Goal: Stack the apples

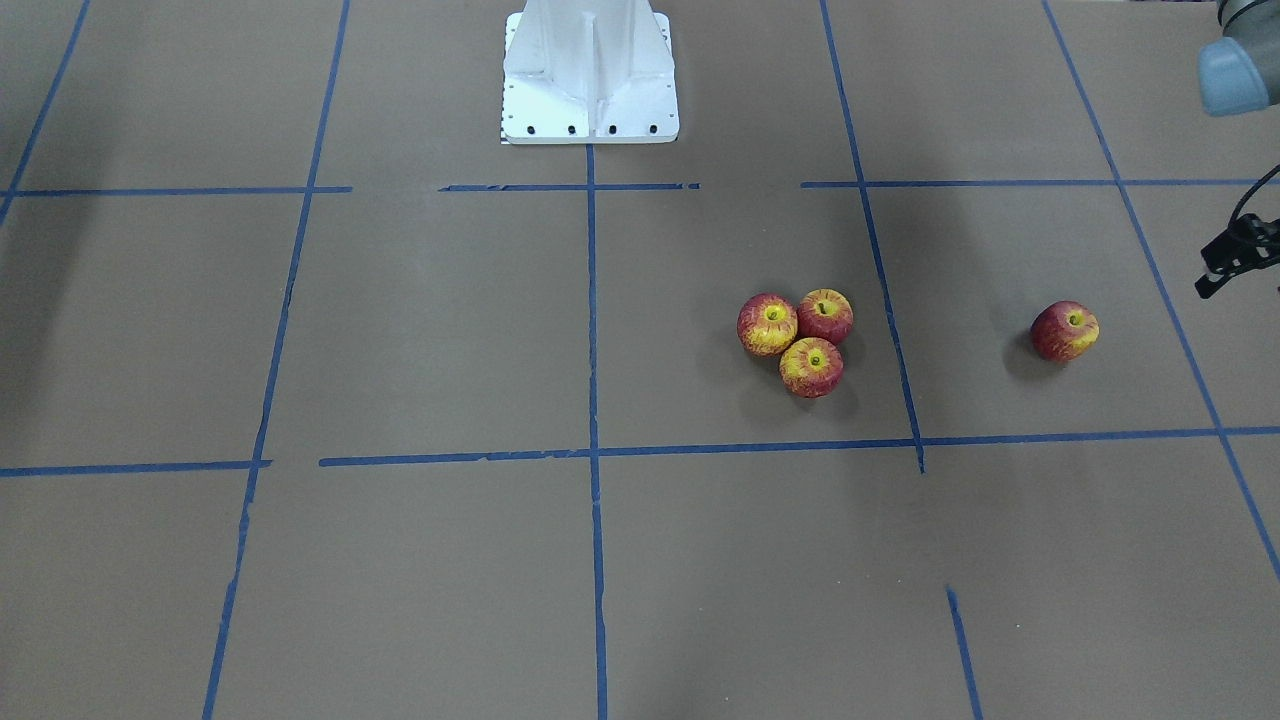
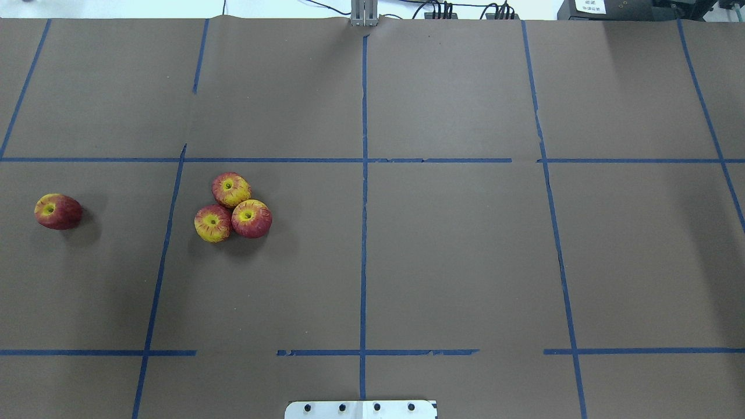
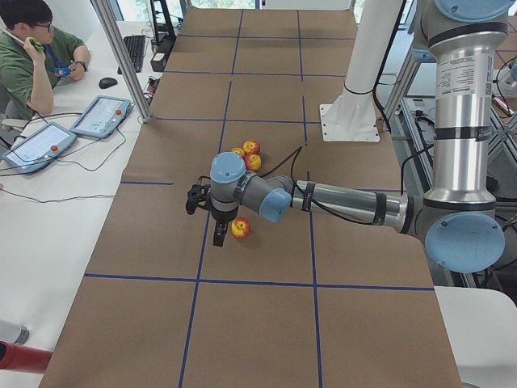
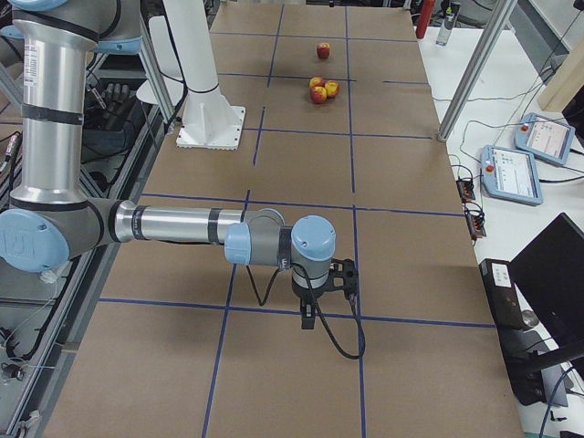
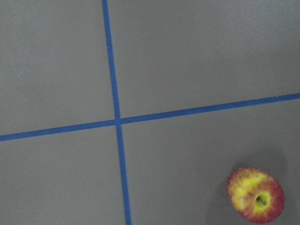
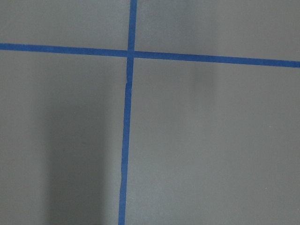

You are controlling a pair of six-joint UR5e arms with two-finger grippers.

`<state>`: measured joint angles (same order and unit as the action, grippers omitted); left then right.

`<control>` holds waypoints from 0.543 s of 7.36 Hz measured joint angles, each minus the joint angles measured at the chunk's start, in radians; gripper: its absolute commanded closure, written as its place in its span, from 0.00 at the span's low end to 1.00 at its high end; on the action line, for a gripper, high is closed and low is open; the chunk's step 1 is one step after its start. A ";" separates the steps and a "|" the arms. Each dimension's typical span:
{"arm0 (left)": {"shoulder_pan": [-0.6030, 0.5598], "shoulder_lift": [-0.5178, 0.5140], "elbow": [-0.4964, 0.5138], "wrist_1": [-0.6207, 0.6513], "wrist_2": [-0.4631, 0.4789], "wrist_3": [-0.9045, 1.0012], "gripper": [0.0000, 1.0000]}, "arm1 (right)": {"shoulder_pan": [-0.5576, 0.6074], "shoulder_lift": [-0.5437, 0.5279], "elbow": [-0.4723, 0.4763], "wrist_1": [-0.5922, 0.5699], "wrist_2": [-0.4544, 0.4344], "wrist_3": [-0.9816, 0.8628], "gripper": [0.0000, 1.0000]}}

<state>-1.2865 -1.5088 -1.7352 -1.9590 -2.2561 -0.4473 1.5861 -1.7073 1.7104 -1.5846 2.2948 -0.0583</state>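
Observation:
Three apples (image 2: 231, 189) (image 2: 212, 223) (image 2: 251, 219) lie touching in a tight cluster on the brown table, left of centre in the overhead view. All are red and yellow with their stem dimples up. A fourth apple (image 2: 57, 211) lies alone farther left, and also shows in the left wrist view (image 5: 256, 194). In the exterior left view my left gripper (image 3: 218, 236) hovers just beside this lone apple (image 3: 241, 228), apart from it. I cannot tell whether it is open or shut. My right gripper (image 4: 308, 319) hangs over bare table far from the apples; I cannot tell its state.
Blue tape lines (image 2: 364, 203) divide the brown table into squares. The white robot base (image 1: 588, 75) stands at the robot's edge. A black part of the left arm's end (image 1: 1235, 255) shows at the front view's right edge. An operator (image 3: 36, 61) sits beyond the table.

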 measured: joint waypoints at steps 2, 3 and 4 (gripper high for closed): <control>0.111 -0.004 0.063 -0.209 0.074 -0.208 0.00 | 0.000 0.000 0.000 0.000 0.000 0.000 0.00; 0.152 -0.006 0.096 -0.294 0.112 -0.278 0.00 | 0.000 0.000 0.000 0.000 0.000 0.000 0.00; 0.189 -0.006 0.117 -0.340 0.131 -0.324 0.00 | 0.000 0.000 0.000 0.000 0.000 0.000 0.00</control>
<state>-1.0974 -1.5150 -1.6182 -2.2993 -2.1251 -0.7713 1.5861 -1.7073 1.7104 -1.5846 2.2948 -0.0583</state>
